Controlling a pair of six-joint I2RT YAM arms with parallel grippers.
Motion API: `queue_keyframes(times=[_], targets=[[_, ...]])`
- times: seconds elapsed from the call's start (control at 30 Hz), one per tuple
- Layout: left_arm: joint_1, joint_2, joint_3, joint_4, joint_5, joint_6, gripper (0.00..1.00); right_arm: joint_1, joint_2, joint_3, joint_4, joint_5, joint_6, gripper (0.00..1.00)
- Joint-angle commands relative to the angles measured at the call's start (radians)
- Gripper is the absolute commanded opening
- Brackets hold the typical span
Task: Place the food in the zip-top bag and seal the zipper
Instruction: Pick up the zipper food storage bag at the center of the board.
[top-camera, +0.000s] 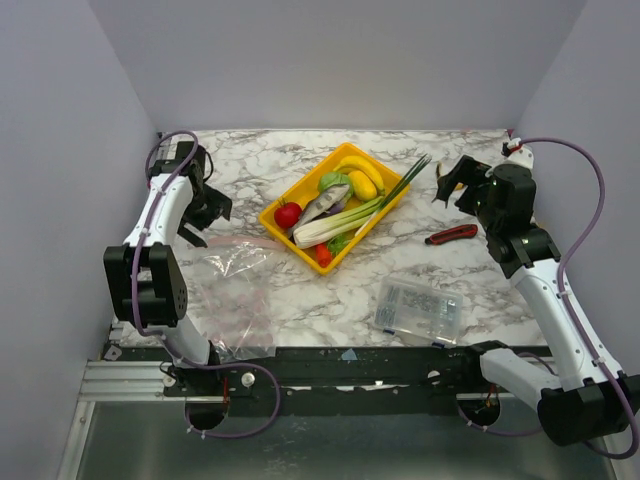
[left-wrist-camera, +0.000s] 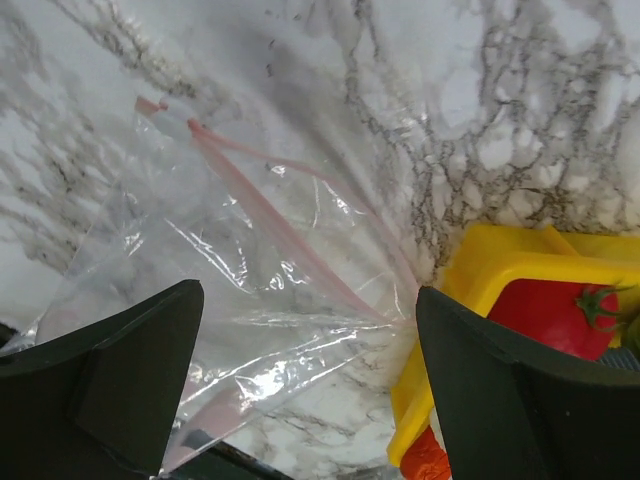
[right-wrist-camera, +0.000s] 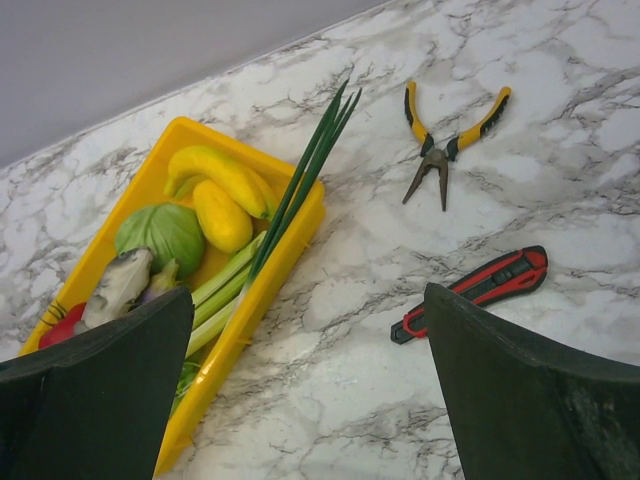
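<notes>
Seen from the top, a white marble table sits between plain grey walls. The food lies in a yellow tray, and the zip-top bag lies on the table left of it.

In the left wrist view, the left gripper is spread wide over the bag's pink zipper.

In the right wrist view, the right gripper is spread wide too, near pliers and a red knife.

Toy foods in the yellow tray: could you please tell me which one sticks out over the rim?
The leek: its green tips overhang the tray rim; the rest lie inside.
</notes>
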Motion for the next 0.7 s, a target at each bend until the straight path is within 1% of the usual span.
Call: queue_keyframes(times=[0.0, 0.13, 0.37, 0.53, 0.6, 0.67], targets=[[0.002, 0.024, 0.004, -0.205, 0.051, -0.181, 0.88, -0.002, -0.006, 0.030, -0.040, -0.037, 0.022, 1.00], [0.002, -0.012, -0.076, -0.137, 0.079, -0.253, 0.89, -0.002, -0.006, 0.029, -0.042, -0.048, 0.031, 1.00], [0.001, 0.097, -0.011, -0.128, 0.157, -0.255, 0.89, -0.002, 0.003, 0.019, -0.043, -0.069, 0.045, 1.00], [-0.003, 0.129, -0.024, -0.116, 0.125, -0.261, 0.89, -0.002, 0.004, 0.011, -0.050, -0.091, 0.063, 1.00], [-0.004, 0.149, -0.024, -0.100, 0.132, -0.241, 0.88, -0.002, 0.005, 0.006, -0.050, -0.098, 0.071, 1.00], [-0.008, 0.183, -0.003, -0.124, 0.125, -0.222, 0.87, -0.002, 0.011, 0.004, -0.054, -0.103, 0.081, 1.00]])
